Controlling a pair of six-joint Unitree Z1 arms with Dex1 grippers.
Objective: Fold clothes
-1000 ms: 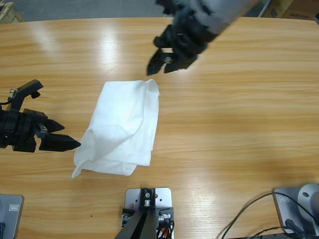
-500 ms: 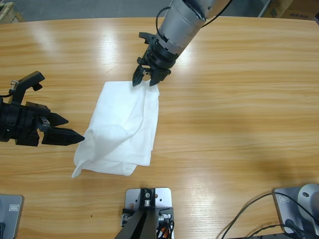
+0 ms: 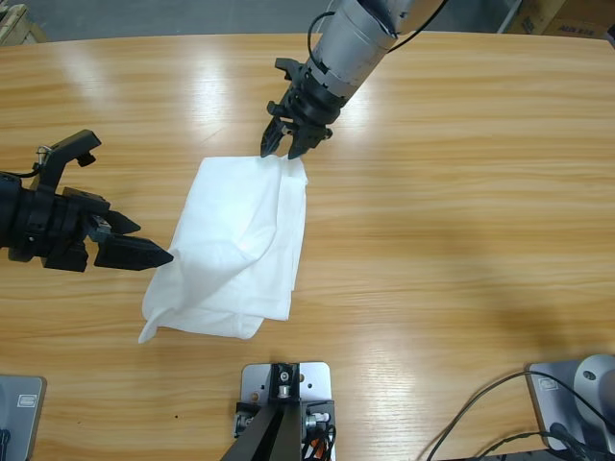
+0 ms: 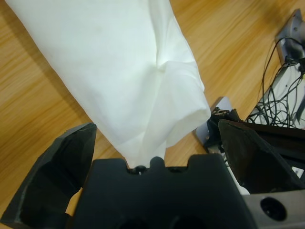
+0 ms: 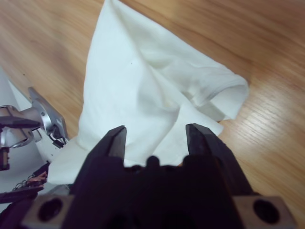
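Observation:
The clothes are one white T-shirt (image 3: 235, 240), lying folded and rumpled on the wooden table (image 3: 452, 221). My left gripper (image 3: 157, 242) comes in from the left, open, with its jaw tips at the shirt's left edge. In the left wrist view the shirt (image 4: 119, 62) runs down between the wide-open jaws of my left gripper (image 4: 157, 129) to the gripper's body. My right gripper (image 3: 279, 152) reaches down from the top, open, over the shirt's far right corner. In the right wrist view that folded corner (image 5: 209, 95) lies just beyond my right gripper (image 5: 156, 128).
Bare table surface spreads to the right of the shirt and along the far side. Black cables (image 3: 500, 403) lie at the front right corner. Boxes (image 3: 567, 17) stand beyond the table's far right edge.
The left gripper has slid right until it reaches the shirt's left edge. The right arm has come down from above to the shirt's far right corner. The shirt has not moved.

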